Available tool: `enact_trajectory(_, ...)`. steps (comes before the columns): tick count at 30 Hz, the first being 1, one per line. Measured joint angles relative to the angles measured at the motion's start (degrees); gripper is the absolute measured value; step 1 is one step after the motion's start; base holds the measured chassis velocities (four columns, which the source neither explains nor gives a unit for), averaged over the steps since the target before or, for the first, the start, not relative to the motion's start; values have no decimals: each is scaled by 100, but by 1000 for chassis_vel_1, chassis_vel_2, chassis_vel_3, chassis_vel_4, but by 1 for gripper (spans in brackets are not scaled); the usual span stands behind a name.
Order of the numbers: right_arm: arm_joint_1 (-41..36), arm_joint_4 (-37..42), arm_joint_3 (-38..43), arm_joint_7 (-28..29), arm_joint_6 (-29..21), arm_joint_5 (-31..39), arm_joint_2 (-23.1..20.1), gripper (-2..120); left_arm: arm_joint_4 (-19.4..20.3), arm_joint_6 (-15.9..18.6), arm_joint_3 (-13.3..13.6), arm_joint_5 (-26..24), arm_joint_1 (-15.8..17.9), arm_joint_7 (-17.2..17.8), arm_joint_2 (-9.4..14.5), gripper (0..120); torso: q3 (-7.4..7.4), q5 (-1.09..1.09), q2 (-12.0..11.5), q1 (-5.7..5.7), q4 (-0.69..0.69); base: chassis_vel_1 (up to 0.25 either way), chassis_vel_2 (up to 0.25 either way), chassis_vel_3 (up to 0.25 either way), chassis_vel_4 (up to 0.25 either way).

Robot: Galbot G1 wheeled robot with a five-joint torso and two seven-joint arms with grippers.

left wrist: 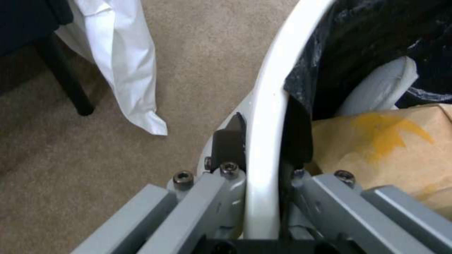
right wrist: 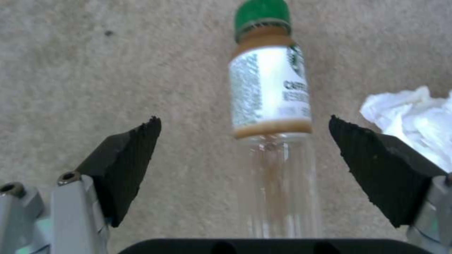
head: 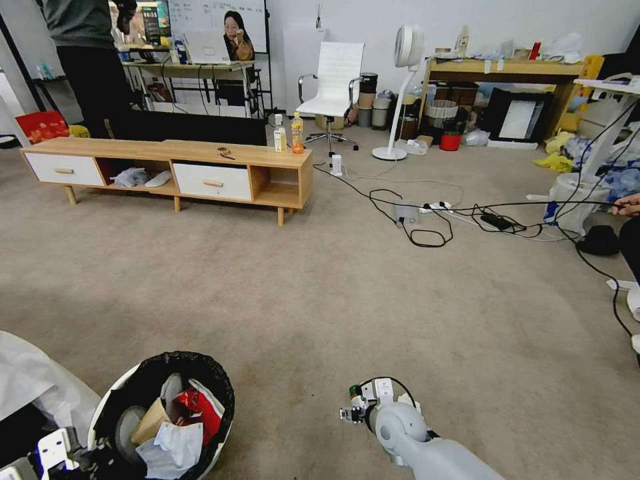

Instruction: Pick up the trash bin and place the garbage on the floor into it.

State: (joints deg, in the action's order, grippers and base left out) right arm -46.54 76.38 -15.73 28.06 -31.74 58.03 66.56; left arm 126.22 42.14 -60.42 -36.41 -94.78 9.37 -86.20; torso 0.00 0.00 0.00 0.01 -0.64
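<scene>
Carpet (right wrist: 94, 70) bears bottle (right wrist: 271, 106) between spread right claw (right wrist: 245, 123), tissue (right wrist: 414, 120) beside.

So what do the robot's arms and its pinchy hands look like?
The right arm is smooth, rounded and light grey, with a thin black cable looping over its wrist. The right gripper has grey metal links with small bolts, ending in two black ridged wedge-shaped pads. The left gripper matches: flat grey metal bars, dark hex bolts and black pads.
</scene>
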Motion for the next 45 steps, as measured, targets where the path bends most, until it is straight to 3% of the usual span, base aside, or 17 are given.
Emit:
enact_trajectory(8, -6, -115, -2, -45, 22, -61, -13, 87, -18, 0, 30, 20, 16, -1, -9, 1, 0, 0, 0, 0, 0, 0, 0, 0, 0)
enact_trajectory(16, 3, -279, -84, -98, 53, -157, 30, 72, -18, 0, 27, 17, 15, -1, 2, 1, 0, 0, 0, 0, 0, 0, 0, 0, 0)
enact_trajectory(19, 5, -354, -135, -125, 63, -196, 69, 59, -21, 0, 34, 16, 18, -2, 2, 1, 0, 0, 0, 0, 0, 0, 0, 0, 0)
enact_trajectory(22, 5, -360, -138, -127, 63, -198, 73, 57, -22, 0, 36, 16, 19, -2, 2, 1, 0, 0, 0, 0, 0, 0, 0, 0, 0)
enact_trajectory(24, 18, -422, -155, -145, 73, -222, 110, 44, -23, 0, 46, 16, 20, -5, -1, 1, 0, 0, 0, 0, 0, 0, 0, 0, 0)
enact_trajectory(30, 43, -522, -172, -201, 100, -281, 149, 41, -22, -2, 56, 9, 18, -11, -2, 1, -1, -1, 1, 0, 0, 0, 0, 0, 0)
enact_trajectory(36, 52, -617, -181, -261, 140, -357, 191, 29, -20, -5, 55, -3, 18, -13, 6, 1, -1, -2, 1, -1, 0, 0, 0, 0, 0)
enact_trajectory(40, 5, -449, -183, -233, 151, -335, 79, 24, -31, -6, 68, -5, 60, -15, 6, 1, 0, 2, 1, 0, 2, 0, 0, 0, 0)
enact_trajectory(45, -54, 301, -63, -78, 186, -221, -383, 24, 20, -6, 41, -49, 50, -6, 18, 1, 1, 0, 0, 0, 0, 0, 0, 0, 0)
